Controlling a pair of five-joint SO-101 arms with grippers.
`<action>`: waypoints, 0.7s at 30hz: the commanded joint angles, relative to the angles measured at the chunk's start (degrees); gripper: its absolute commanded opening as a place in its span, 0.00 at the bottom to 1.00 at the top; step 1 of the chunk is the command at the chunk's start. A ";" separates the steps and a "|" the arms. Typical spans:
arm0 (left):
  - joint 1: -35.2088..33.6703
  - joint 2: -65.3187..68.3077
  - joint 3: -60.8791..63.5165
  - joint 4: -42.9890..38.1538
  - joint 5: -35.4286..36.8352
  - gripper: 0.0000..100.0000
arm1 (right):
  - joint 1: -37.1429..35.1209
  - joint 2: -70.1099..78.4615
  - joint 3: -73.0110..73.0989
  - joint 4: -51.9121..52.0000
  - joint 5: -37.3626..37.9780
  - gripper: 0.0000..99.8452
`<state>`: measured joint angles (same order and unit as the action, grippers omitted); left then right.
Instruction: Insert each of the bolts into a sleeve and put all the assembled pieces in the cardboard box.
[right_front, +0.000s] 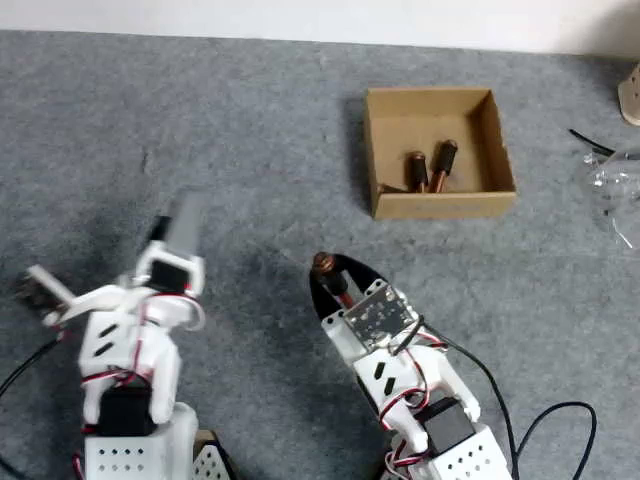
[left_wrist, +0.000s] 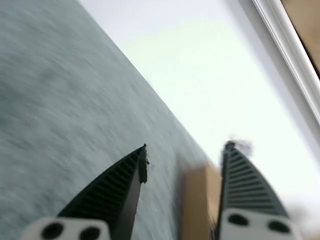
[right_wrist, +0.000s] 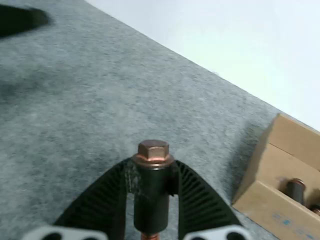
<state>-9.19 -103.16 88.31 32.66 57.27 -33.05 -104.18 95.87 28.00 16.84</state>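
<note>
Left end effector (left_wrist: 187, 145) gapes; right end effector (right_wrist: 151, 172) pinches sleeve (right_wrist: 150, 200) lengthwise, bolt (right_wrist: 153, 152) head pointing beyond its tips.

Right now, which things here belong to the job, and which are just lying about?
Job: brown cardboard box; two black-sleeved copper bolts inside; third sleeved bolt in the right gripper; open left gripper.
Lying about: clear plastic piece with black wires; pale object near it.
</note>
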 joint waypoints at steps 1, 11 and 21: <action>-3.30 -0.66 -1.01 -1.05 -0.62 0.17 | 3.21 -1.19 6.29 -0.31 -0.26 0.01; 11.56 -0.66 7.43 -6.86 -41.23 0.01 | 4.26 -1.19 6.64 -0.31 -0.26 0.01; 13.23 -0.48 8.13 -5.01 -57.58 0.01 | 11.56 -1.19 6.37 -0.40 -0.62 0.01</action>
<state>2.95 -103.16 95.78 27.21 4.97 -22.68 -104.18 95.87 28.00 16.84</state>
